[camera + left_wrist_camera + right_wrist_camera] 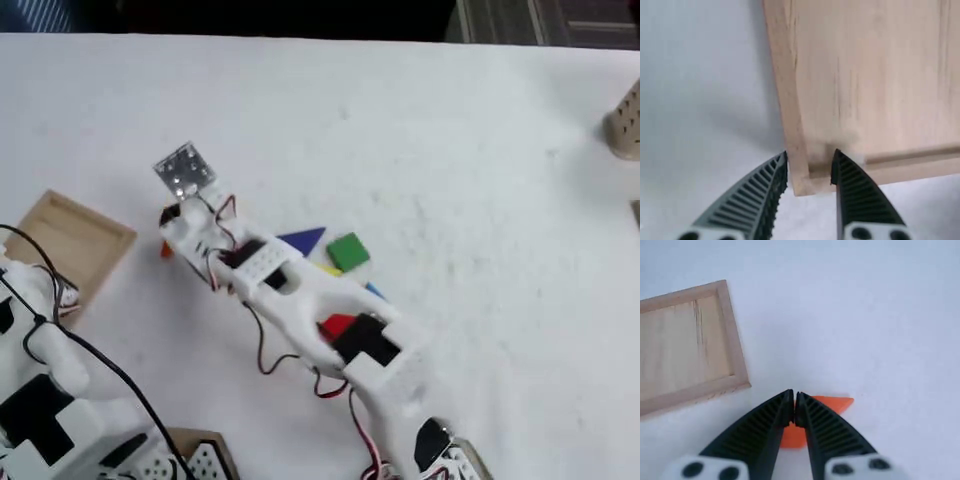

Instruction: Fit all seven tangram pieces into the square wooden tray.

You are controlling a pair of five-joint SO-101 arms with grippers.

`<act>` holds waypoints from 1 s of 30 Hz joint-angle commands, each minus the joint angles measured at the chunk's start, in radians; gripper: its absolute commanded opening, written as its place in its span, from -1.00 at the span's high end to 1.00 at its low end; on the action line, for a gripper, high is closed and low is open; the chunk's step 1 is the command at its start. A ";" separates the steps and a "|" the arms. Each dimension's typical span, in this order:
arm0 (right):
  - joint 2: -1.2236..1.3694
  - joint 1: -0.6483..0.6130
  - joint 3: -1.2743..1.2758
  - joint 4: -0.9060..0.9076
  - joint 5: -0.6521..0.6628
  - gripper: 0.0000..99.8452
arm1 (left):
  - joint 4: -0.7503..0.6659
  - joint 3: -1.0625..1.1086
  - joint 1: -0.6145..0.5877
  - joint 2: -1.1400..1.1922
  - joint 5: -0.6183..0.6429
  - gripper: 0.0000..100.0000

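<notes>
Tangram tray [95,213] sits on the white counter [450,150] off to my left side, square and wooden; the part of its floor that I can see is bare wood. My left hand [809,160] is spread and stands astride one corner of the rim: one finger outside the frame, the other inside over the floor, with a little gap between that inner finger and the rim.

My right hand [794,396] has its fingers pressed together with nothing between them; the tips are at the edge of the orange piece [832,404], which lies flat on the counter near the tray but apart from it. I cannot tell whether the tips touch it.

Other pieces lie loose beside the right arm, well apart from the tray: a blue triangle [305,240]; a green square [348,252] just beside it; a yellow piece [328,269] peeking out below them; a small blue piece [375,291] at the arm's edge; a red piece [335,325] partly covered by the arm.
</notes>
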 commanded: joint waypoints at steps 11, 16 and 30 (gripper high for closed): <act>-0.097 0.091 -0.018 0.472 0.081 0.96 | -0.020 -0.040 0.019 0.001 -0.009 0.68; -0.231 0.094 0.074 0.676 0.318 0.96 | -0.020 -0.040 0.019 0.001 -0.009 0.68; -1.270 0.332 0.710 0.980 0.345 0.96 | 0.126 -0.089 0.054 -0.077 -0.051 0.68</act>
